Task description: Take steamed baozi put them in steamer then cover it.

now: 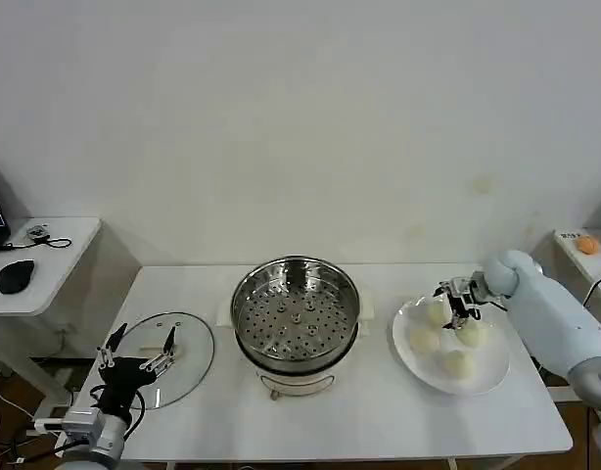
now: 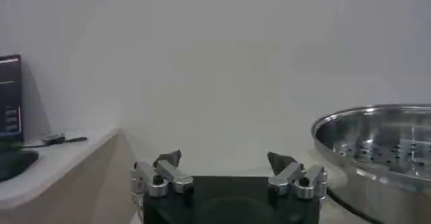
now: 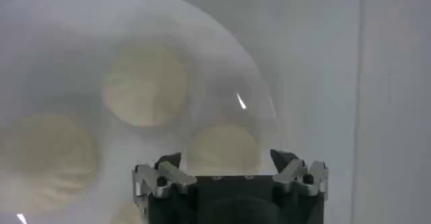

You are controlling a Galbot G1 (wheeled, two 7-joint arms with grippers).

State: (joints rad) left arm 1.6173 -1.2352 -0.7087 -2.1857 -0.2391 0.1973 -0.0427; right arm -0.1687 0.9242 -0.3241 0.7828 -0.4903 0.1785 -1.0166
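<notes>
The steamer [image 1: 296, 313], a shiny steel pot with a perforated tray, stands mid-table with nothing in it; its rim [image 2: 377, 121] also shows in the left wrist view. Several cream steamed baozi [image 1: 425, 341] lie on a white plate [image 1: 491, 377] to its right. My right gripper [image 1: 455, 305] hovers over the plate's far side, open. In the right wrist view this gripper [image 3: 224, 155] has one baozi [image 3: 224, 141] just beyond its spread fingers, with another baozi [image 3: 145, 84] farther off. The glass cover [image 1: 188, 343] lies flat at the table's left. My left gripper [image 1: 141, 343] [image 2: 224, 157] stands open over it.
A side table [image 1: 56, 257] with a black mouse [image 1: 15, 276] stands at the left. A small shelf with an orange object [image 1: 586, 245] sits at the far right. The white wall runs close behind the table. Bare tabletop [image 1: 379, 411] lies in front of the steamer.
</notes>
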